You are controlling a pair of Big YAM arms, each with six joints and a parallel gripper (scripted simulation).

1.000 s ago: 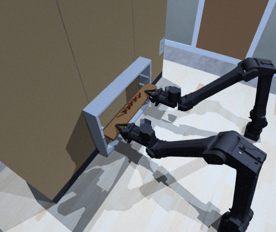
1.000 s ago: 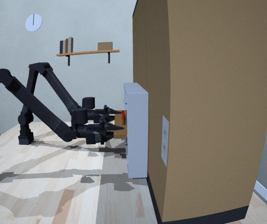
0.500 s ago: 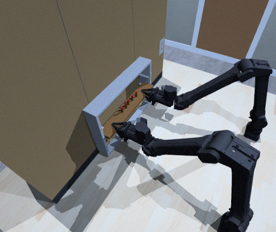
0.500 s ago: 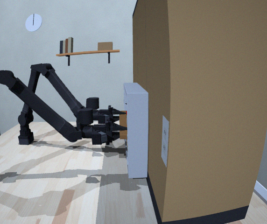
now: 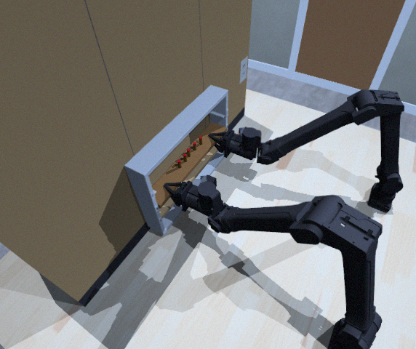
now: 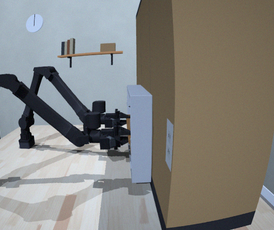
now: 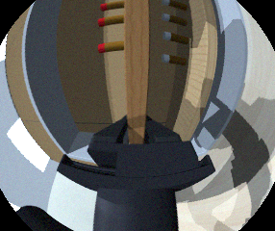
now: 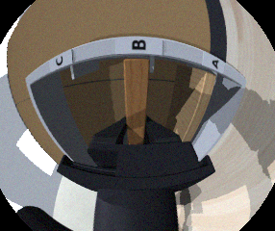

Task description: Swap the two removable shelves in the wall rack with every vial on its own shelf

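Note:
The upper wooden shelf [image 5: 193,161] [image 7: 137,72] [image 8: 136,96] lies across the wall rack [image 5: 174,131] [image 6: 141,138], mostly inside, at the height marked B. Its front edge sticks out slightly in the exterior view. Several red-capped vials [image 5: 188,153] [image 7: 112,47] stand on it. My left gripper [image 5: 167,186] [image 7: 136,116] is shut on its near end in the top view. My right gripper [image 5: 211,136] [image 8: 136,116] is shut on its far end. Below, several white-capped vials [image 7: 176,38] stand over the lower shelf [image 7: 200,72], at level A.
The right wrist view shows label C [image 8: 59,61] towards the rack's top, label B [image 8: 138,44] beside the held shelf and label A [image 8: 215,64] low down. A runner stub [image 8: 152,64] shows just under the held shelf, another [image 8: 72,71] higher up. The rack's side walls stand close outside both grippers.

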